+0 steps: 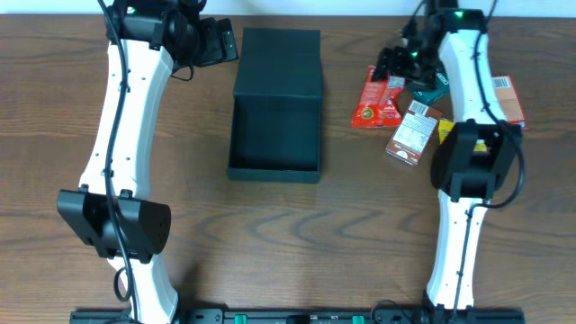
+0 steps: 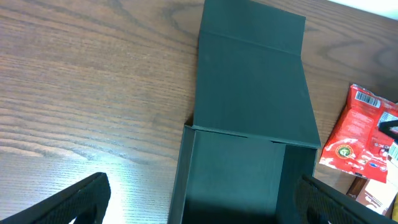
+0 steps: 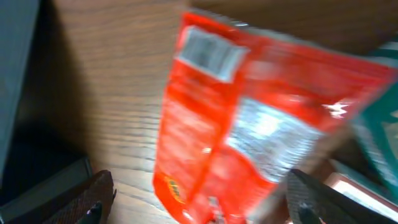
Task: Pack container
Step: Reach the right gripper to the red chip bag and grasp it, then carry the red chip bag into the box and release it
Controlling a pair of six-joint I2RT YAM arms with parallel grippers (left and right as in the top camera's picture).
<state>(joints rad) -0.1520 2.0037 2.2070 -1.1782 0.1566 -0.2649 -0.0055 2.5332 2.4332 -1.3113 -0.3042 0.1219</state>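
Observation:
The container (image 1: 274,171) is a dark teal-black box in the middle of the table, open, with its flap lid lying flat toward the far side. It fills the left wrist view (image 2: 249,93), and its inside looks empty. My left gripper (image 1: 220,42) is open and hovers by the lid's far left corner, fingers wide apart (image 2: 202,205). My right gripper (image 1: 396,67) is open above a red snack packet (image 1: 373,99). The packet lies blurred between the spread fingers (image 3: 199,205) in the right wrist view (image 3: 249,124), and it is not gripped.
Right of the container lies a cluster of snacks: a brown carton (image 1: 412,133), a teal packet (image 1: 432,90), a yellow item (image 1: 445,130) and an orange-brown carton (image 1: 508,99). The right arm crosses over them. The red packet also shows in the left wrist view (image 2: 357,134).

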